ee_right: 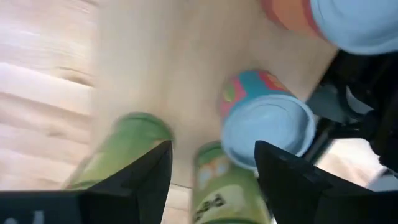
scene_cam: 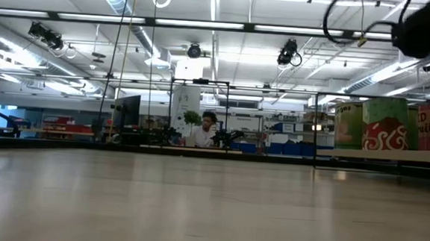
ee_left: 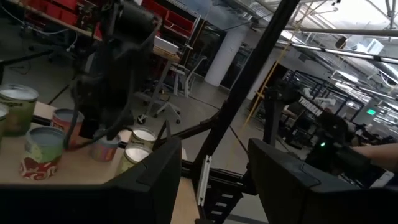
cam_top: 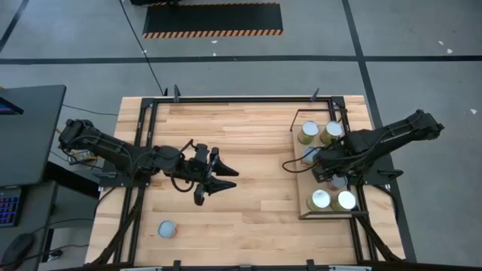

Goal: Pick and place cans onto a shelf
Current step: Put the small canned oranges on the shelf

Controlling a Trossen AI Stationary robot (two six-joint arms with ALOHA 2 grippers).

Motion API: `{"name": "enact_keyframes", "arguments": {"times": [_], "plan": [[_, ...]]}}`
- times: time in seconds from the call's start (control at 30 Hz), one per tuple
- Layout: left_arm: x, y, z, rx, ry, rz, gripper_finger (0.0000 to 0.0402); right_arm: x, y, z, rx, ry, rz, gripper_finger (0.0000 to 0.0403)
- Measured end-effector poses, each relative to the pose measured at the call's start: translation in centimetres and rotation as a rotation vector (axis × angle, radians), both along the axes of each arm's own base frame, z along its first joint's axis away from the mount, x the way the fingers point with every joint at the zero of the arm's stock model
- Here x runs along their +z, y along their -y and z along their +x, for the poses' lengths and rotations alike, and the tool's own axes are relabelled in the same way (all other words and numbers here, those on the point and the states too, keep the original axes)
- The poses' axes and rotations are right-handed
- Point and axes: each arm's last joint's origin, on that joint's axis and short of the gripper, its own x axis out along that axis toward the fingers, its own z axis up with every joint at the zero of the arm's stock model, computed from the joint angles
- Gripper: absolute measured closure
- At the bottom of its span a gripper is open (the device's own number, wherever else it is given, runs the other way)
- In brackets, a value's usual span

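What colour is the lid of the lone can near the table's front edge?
Light blue; the lone can shows best in the high view.

Two arms over one tabletop, each with one gripper: left, right. One shelf with at least six cans countable from above, some part-hidden under the right arm. One more can alone on the tabletop.
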Motion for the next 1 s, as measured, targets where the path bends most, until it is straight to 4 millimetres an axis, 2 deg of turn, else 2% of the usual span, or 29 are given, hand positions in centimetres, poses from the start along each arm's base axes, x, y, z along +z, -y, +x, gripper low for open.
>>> {"name": "enact_keyframes", "arguments": {"times": [0.13, 0.2, 0.37, 0.47, 0.7, 0.87, 1.0], "plan": [[0.9, -0.3, -0.3, 0.013, -0.034, 0.016, 0.0209, 2.7, 0.1, 0.5, -0.011, 0.110, -0.047, 0.0167], [1.8, -0.4, -0.5, 0.023, -0.117, 0.067, 0.0209, 4.2, 0.2, 0.7, -0.019, 0.176, -0.074, 0.0167], [5.6, -0.5, -2.1, 0.017, -0.336, 0.178, 0.0209, 7.7, 0.4, 0.9, -0.036, 0.338, -0.130, 0.0167], [6.4, -0.6, -3.5, 0.004, -0.497, 0.204, 0.0209, 9.2, 0.5, 1.1, -0.027, 0.421, -0.174, 0.0167], [4.6, -0.1, -6.8, 0.006, -0.885, 0.114, 0.0209, 10.5, 0.2, 3.3, 0.054, 0.633, -0.271, 0.0167], [2.7, 1.0, -8.4, 0.025, -1.084, 0.030, 0.0202, 10.4, 0.4, 3.8, 0.123, 0.632, -0.311, 0.0168], [1.1, 2.5, -9.3, 0.040, -1.181, -0.034, 0.0168, 10.4, 0.6, 3.8, 0.147, 0.634, -0.336, 0.0168]]}}
